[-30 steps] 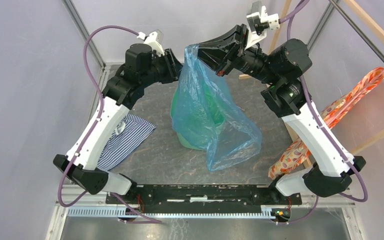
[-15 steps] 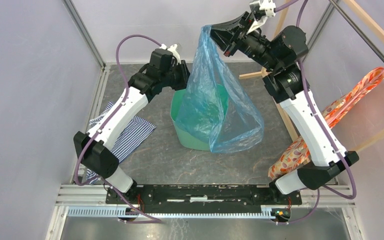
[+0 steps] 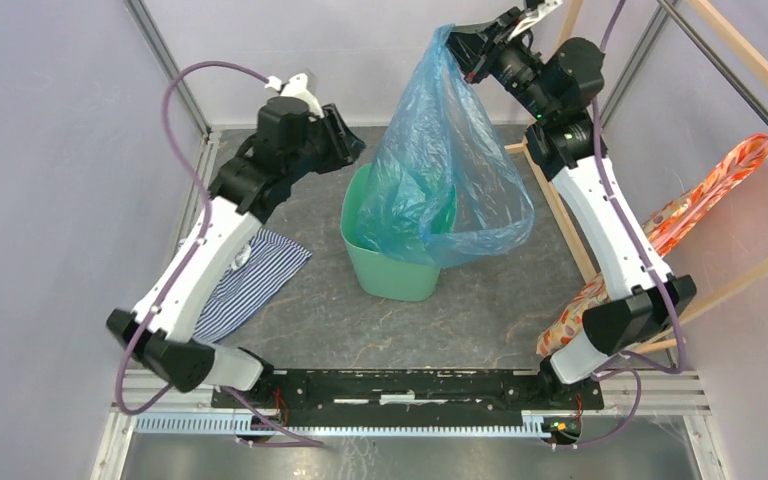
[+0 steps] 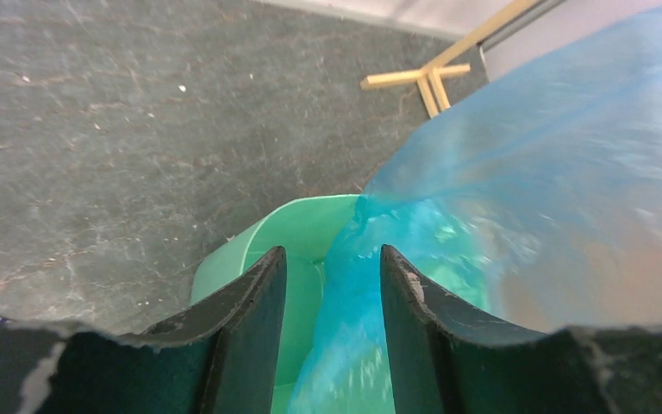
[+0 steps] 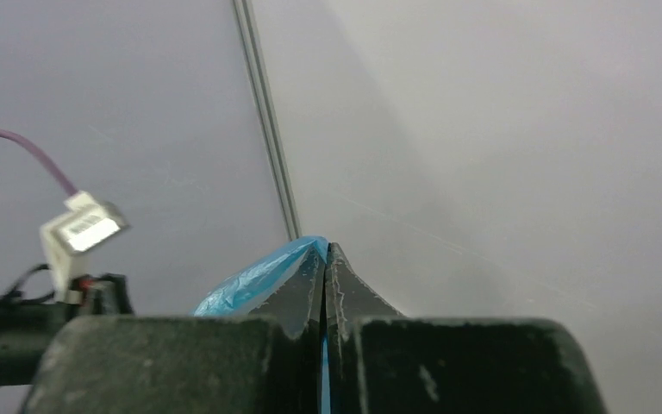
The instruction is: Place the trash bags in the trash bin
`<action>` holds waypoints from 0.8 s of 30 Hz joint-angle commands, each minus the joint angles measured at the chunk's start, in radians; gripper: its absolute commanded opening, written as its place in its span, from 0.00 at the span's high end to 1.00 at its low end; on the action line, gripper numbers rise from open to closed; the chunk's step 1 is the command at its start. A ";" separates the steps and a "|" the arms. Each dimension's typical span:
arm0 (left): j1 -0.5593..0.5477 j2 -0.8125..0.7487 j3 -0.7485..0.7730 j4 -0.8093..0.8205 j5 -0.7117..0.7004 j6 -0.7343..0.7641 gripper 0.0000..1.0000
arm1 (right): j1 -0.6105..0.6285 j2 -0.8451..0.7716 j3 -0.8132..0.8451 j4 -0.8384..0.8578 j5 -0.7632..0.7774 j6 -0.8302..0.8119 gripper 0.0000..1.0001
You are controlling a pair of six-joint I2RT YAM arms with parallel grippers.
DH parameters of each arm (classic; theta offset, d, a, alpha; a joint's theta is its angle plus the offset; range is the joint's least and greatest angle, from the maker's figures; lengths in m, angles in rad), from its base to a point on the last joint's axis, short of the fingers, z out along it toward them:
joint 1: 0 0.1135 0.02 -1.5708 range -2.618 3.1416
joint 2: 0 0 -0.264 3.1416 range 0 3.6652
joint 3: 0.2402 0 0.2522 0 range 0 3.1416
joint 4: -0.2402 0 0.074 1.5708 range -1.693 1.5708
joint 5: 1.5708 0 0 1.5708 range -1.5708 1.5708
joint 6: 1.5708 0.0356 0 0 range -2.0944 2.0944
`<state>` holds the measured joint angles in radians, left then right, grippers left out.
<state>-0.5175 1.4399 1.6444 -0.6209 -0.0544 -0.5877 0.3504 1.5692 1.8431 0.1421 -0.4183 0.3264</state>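
Drew the bag [image 3: 440, 150] farther back than a second ago, with the right fingers [image 5: 326, 267] pressed together on its top corner, well above the bin [image 3: 385, 275]. Pulled the trailing tail up off the bench [image 3: 300, 320], where it seemed to lie a second ago, and uncovered the bin's near wall, draped in plastic then. Kept the left fingers [image 3: 352, 145] near the bin's far-left rim throughout; now spread apart and pinching nothing, with a fold of blue plastic showing beyond the gap in the wrist view. Judging progress as roughly midway: got the bag's lower part hanging inside the green mouth, but left a wide loop spilling over the right rim and dangling outside. Not yet done: lowering the bulk in, tucking that loop over the rim, letting go. Leaving alone the striped cloth [image 3: 250, 285] on the left and the flowered fabric [image 3: 680, 220] on the right.
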 commanded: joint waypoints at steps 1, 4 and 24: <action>0.004 -0.141 -0.021 -0.035 -0.088 0.012 0.49 | -0.003 0.057 0.048 0.073 -0.001 0.100 1.00; 0.004 -0.218 -0.069 -0.059 -0.064 0.029 0.52 | -0.004 0.098 0.076 0.102 -0.020 0.151 1.00; 0.004 -0.390 -0.189 -0.065 0.011 -0.001 0.64 | 0.194 0.152 0.103 -0.019 0.094 0.072 1.00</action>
<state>-0.5167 1.0943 1.4017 -0.6830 0.0269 -0.5823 0.5415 1.7683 1.9476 0.1844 -0.4149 0.4965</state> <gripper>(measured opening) 0.354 0.006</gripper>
